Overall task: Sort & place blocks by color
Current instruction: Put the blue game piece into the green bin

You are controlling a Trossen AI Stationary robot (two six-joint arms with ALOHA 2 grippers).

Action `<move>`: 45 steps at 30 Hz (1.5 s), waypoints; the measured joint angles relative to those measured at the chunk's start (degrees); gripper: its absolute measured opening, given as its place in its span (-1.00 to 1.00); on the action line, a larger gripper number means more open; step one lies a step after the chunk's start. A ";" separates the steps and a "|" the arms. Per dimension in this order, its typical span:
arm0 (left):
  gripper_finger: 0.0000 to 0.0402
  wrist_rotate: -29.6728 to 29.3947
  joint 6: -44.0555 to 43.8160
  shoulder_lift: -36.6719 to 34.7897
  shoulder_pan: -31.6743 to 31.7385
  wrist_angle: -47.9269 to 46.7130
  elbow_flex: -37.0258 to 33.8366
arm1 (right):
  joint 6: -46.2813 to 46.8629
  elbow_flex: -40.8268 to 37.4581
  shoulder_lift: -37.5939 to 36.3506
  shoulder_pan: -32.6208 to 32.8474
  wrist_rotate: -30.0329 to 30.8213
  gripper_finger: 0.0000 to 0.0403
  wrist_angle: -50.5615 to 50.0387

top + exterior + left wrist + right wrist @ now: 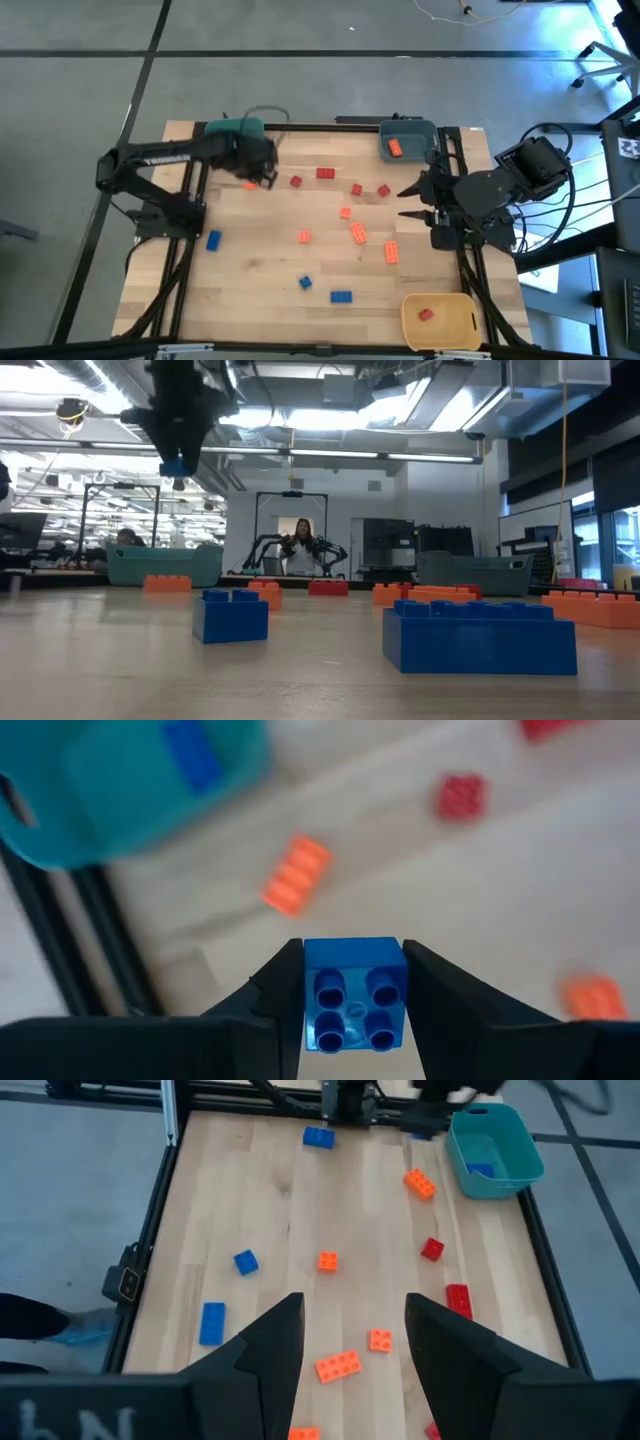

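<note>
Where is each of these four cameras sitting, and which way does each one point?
High view: overhead, looking straight down; both arms show.
Low view: at tabletop height, looking level across; one arm hangs in from above.
Left wrist view: on the left arm, past the left gripper clamping a blue block.
Right wrist view: on the right arm, past the open right gripper.
Shared: both wrist views show the teal bin.

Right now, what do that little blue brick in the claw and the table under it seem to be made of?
The blue brick looks like glossy moulded plastic: its round studs catch the light. The table looks like pale wood with a smooth finish: plank seams and grain run along it, though it could be a laminate.
</note>
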 joint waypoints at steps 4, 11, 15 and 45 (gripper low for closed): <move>-0.36 1.80 8.77 0.30 11.94 3.61 0.00 | 0.00 0.00 0.00 0.00 0.02 -0.12 0.07; -0.36 6.48 18.58 1.49 28.49 17.05 0.00 | 0.07 0.00 0.00 0.00 0.02 -0.12 0.43; -0.36 7.55 22.53 4.71 34.74 18.91 0.04 | 0.19 0.00 0.00 0.00 0.04 -0.12 1.01; -0.08 15.12 32.15 30.25 40.86 29.85 0.02 | 0.26 0.00 0.00 -0.02 0.07 -0.12 1.00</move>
